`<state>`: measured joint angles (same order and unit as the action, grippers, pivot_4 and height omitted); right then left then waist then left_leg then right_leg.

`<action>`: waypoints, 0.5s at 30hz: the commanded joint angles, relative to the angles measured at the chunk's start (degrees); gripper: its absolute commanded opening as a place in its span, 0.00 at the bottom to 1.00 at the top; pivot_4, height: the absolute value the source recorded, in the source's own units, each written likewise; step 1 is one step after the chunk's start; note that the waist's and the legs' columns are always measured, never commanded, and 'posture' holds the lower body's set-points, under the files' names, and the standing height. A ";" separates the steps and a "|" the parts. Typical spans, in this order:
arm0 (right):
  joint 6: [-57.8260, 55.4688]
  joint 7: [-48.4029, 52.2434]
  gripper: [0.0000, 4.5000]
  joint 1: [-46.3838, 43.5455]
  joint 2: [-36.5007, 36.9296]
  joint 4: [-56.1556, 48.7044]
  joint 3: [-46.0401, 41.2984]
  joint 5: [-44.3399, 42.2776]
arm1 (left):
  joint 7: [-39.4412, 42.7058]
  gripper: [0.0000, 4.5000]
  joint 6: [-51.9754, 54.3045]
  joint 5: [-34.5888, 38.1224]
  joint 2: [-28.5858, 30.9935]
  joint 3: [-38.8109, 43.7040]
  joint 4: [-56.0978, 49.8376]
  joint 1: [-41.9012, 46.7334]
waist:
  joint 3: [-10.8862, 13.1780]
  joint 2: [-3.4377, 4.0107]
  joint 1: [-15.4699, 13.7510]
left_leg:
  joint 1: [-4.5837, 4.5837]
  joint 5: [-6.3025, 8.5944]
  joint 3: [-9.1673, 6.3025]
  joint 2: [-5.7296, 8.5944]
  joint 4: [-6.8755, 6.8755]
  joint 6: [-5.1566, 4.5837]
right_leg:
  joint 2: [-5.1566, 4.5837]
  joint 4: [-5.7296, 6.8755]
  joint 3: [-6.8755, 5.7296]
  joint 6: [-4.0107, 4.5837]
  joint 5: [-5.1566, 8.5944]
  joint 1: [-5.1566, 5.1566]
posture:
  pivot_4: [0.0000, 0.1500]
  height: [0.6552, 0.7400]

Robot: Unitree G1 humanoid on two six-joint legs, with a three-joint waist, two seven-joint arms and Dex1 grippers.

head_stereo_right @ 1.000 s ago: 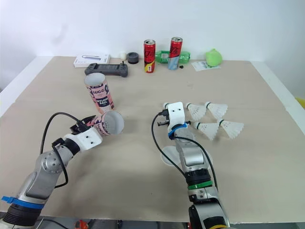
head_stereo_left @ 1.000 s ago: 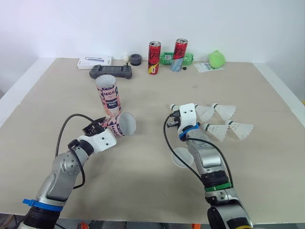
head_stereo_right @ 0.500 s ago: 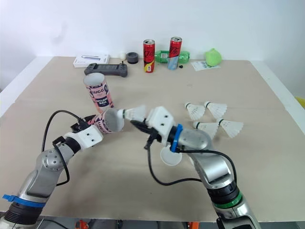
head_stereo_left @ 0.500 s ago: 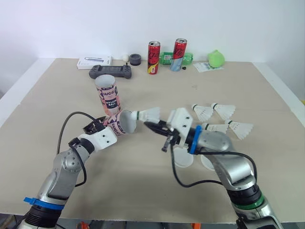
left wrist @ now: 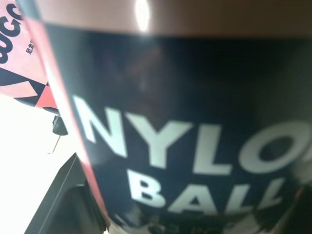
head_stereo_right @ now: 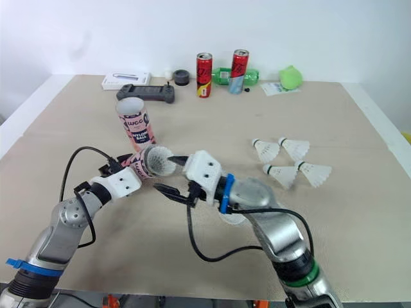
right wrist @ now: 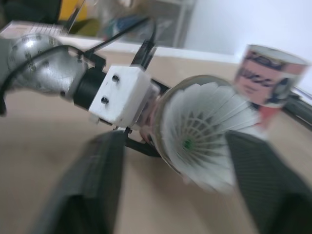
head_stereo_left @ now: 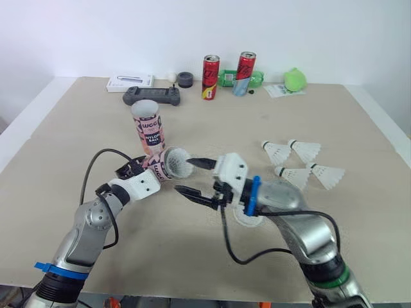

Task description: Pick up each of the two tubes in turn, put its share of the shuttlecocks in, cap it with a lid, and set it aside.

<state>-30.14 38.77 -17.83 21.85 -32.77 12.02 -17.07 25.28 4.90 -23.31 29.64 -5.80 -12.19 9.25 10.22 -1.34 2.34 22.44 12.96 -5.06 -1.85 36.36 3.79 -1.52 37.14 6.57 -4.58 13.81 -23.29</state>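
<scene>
1. Currently the left gripper [head_stereo_left: 142,172] is clamped on the held tube [head_stereo_left: 164,168]. The tube is tipped near horizontal with its open mouth facing right, just on the near side of the upright tube [head_stereo_left: 148,125].
2. Left wrist view: the held tube's label is pressed close, reading "NYLON BALL".
3. A shuttlecock [right wrist: 204,131] sits in the held tube's mouth, its feather skirt facing outward.
4. The right gripper [head_stereo_left: 197,178] is at that mouth with its jaws spread wide. One finger [head_stereo_left: 200,162] is just beside the rim on the far side, the other [head_stereo_left: 192,193] nearer. In the right wrist view only the left one stands apart from the feathers; the right one overlaps their edge.
5. Four loose shuttlecocks [head_stereo_left: 292,174] lie in two pairs on the table [head_stereo_left: 257,122] at right, well apart from both grippers.
6. A white lid [head_stereo_left: 247,219] lies partly under the right forearm.
7. Far edge: two red cans [head_stereo_left: 209,77], a green bottle [head_stereo_left: 226,79] on its side, a dark controller [head_stereo_left: 151,95], a white box [head_stereo_left: 130,81].
</scene>
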 commanded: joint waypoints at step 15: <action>-0.45 -24.95 0.99 30.89 -4.60 -12.10 -34.46 3.56 | 4.24 0.71 -4.47 7.13 -2.52 -3.91 3.66 4.11 | -0.03 0.05 -0.35 | -0.12 -0.07 0.11 0.02 0.01 0.01 | -0.05 0.00 0.02 0.00 0.11 0.01 | 1.00 1.00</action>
<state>-29.44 15.59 13.12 17.34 -43.42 -20.68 -13.25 28.85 1.37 -17.22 27.45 -8.79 -8.77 12.90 10.18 -1.29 1.99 22.31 12.88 -4.95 -1.84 36.37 3.80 -1.57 37.13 6.59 -4.56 13.90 -23.27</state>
